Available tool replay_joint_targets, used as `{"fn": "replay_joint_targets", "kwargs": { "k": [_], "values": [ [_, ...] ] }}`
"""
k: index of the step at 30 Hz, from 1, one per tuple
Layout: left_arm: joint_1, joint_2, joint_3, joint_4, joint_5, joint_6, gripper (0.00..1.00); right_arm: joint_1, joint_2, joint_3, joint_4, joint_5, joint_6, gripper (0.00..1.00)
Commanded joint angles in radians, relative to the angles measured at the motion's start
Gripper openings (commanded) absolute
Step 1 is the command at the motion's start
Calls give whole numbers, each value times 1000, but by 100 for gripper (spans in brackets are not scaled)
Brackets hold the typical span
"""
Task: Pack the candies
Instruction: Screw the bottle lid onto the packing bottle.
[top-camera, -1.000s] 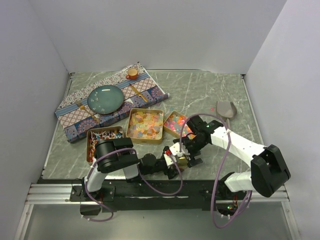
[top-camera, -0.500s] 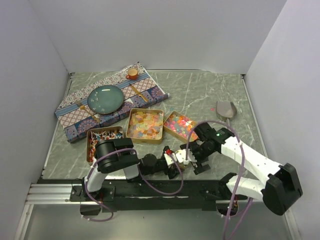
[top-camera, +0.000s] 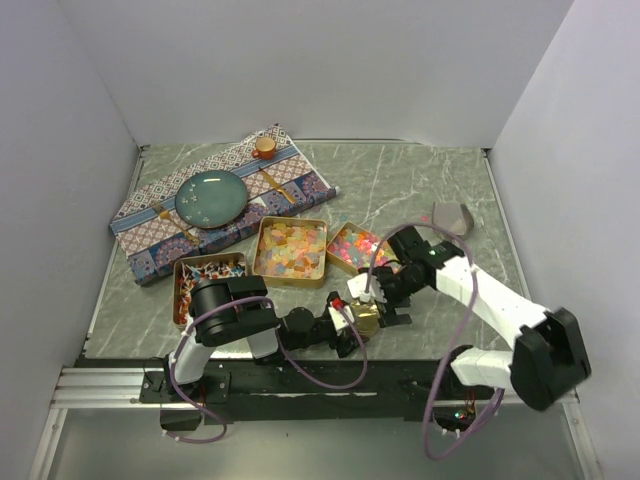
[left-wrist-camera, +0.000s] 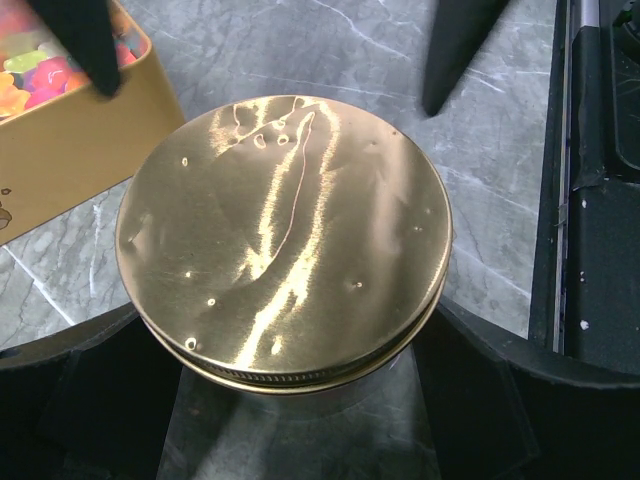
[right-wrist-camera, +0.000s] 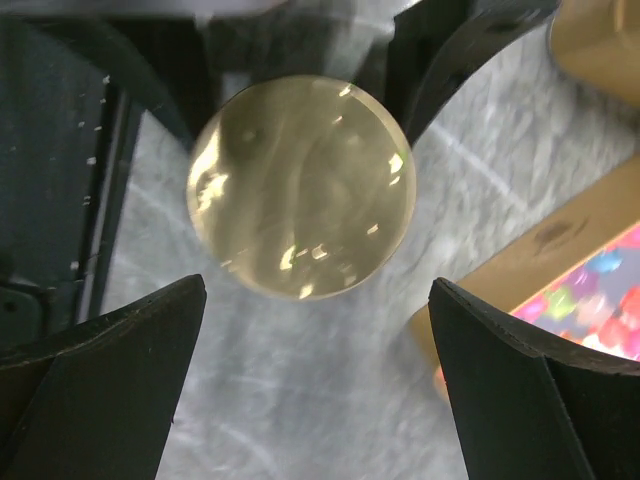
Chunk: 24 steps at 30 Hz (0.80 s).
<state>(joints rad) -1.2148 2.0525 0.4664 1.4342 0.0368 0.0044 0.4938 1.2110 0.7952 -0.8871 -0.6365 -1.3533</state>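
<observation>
The right jaws are spread wide with nothing gripped. A gold lid (right-wrist-camera: 300, 185) is framed squarely between them, apart from both tips, though the wrist picture is a little blurred. Directly beneath, the left jaws are clamped on the jar (top-camera: 362, 318) just under that lid, and the jar is held upright on the surface (top-camera: 400, 180). Its long axis is pointed straight up at the right jaws, with the flat top of the lid turned towards them.

That is the relation to be watched. The lid is judged to be the next thing handled, so a straight drop along the jar's axis and a squeeze across the round rim would be called for.

The candies (top-camera: 290, 250) are all found outside the jar, and none can be made out inside it. The bright pink ones (top-camera: 357, 248) are piled in a gold tin (left-wrist-camera: 70, 130) just beside the left jaws on their far side. The pale squares and the red-white-black mix are laid in tins further off to the left. The right arm (top-camera: 480, 295) is placed nearer the pink tin than the left arm (top-camera: 235, 310) is.

Against half a second ago, the right arm has been swung in from the right. Its jaws were then off to the right side of the jar and are now brought over the lid. The jar and tins have not been shifted.
</observation>
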Motion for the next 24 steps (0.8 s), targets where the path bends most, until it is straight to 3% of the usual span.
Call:
{"fn": "replay_joint_targets", "kwargs": {
  "k": [1, 12, 22, 24],
  "values": [
    [-5, 35, -6, -136, -15, -15, 1, 5, 126, 120, -77, -78, -188, 100],
    [-5, 49, 0, -130, -34, -15, 1, 31, 209, 160, -237, -57, -463, 100],
    [-2, 49, 3, -139, -34, -15, 1, 86, 222, 114, -102, -86, -386, 100],
    [1, 46, 3, -139, -34, -15, 1, 92, 232, 121, -92, -91, -357, 95]
  ]
}}
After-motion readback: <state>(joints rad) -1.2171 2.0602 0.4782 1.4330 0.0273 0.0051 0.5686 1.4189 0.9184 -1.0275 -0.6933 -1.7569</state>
